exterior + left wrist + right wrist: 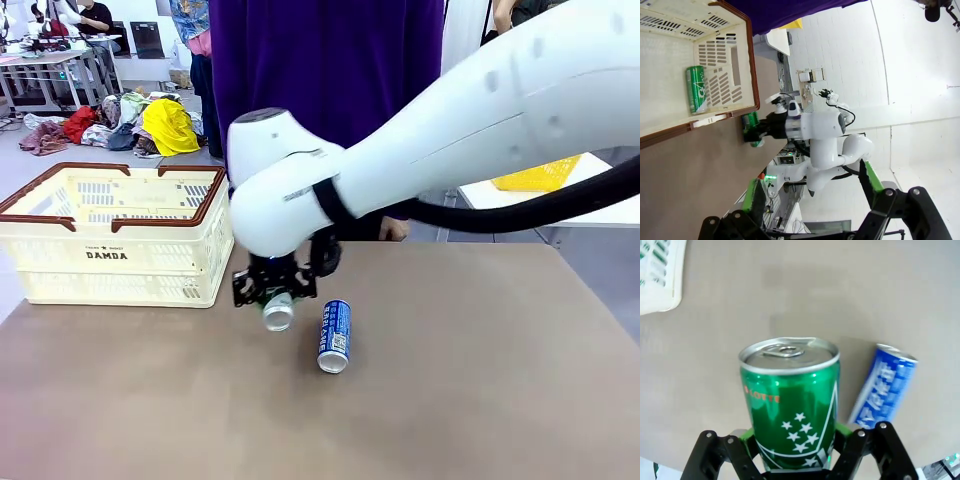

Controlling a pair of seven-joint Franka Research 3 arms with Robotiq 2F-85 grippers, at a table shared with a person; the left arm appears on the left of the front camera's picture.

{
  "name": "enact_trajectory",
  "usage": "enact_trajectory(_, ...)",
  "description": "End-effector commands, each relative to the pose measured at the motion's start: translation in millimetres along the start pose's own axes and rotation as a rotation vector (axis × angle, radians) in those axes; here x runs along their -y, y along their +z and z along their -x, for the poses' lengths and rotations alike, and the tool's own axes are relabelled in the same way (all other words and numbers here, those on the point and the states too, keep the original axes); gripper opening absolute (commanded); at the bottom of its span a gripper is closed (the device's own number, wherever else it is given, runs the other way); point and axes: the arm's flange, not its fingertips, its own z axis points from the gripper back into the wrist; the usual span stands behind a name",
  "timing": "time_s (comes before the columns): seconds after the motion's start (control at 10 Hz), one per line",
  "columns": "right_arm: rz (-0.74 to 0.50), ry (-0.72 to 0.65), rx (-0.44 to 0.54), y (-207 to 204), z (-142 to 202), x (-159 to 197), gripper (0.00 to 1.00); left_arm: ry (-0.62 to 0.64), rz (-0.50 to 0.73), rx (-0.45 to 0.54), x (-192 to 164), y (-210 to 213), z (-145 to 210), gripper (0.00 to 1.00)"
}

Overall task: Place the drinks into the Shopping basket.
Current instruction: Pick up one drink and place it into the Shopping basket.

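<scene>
Basket of cream slotted plastic (120, 270) just left of right jaws, clamped on slim green metal can (278, 312) above worktop (480, 400), long axis running out from them. Blue metal can (335, 335) lying beside. Left jaws apart, well away.

Three views of one table (480, 400): one fixed, two riding the wrists
The front view looks from the robot's side across to a person (320, 60) at the far edge, Shopping basket (110, 255) at middle left of the frame. The left wrist view hangs well back and rolled sideways, the tabletop running up its left side; it shares with the front view the basket, upper left, and the right gripper (747, 132), left of centre. The right wrist view looks from close by along its own fingers (722, 455) at the green can (790, 400), blue can (882, 390) at right; both cans show at centre in the front view
</scene>
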Motion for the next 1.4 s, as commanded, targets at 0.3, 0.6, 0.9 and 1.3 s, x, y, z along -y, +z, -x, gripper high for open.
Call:
enact_trajectory(0.3,0.051,-0.031,-0.049,-33.7,-23.9,-17.9,0.0,0.008,-0.006,0.003,1.9,-1.9,4.0,1.0)
enact_trajectory(0.6,0.042,-0.052,-0.058,-41.8,-22.1,-8.7,0.0,0.008,-0.006,0.003,1.9,-1.9,4.0,1.0)
enact_trajectory(0.9,0.04,-0.035,-0.064,-41.2,-22.2,-5.4,0.26,0.008,-0.006,0.003,1.9,-1.9,4.0,1.0)
enact_trajectory(1.3,0.04,-0.048,-0.063,-38.4,-21.9,3.3,1.0,0.008,-0.006,0.003,1.9,-1.9,4.0,1.0)
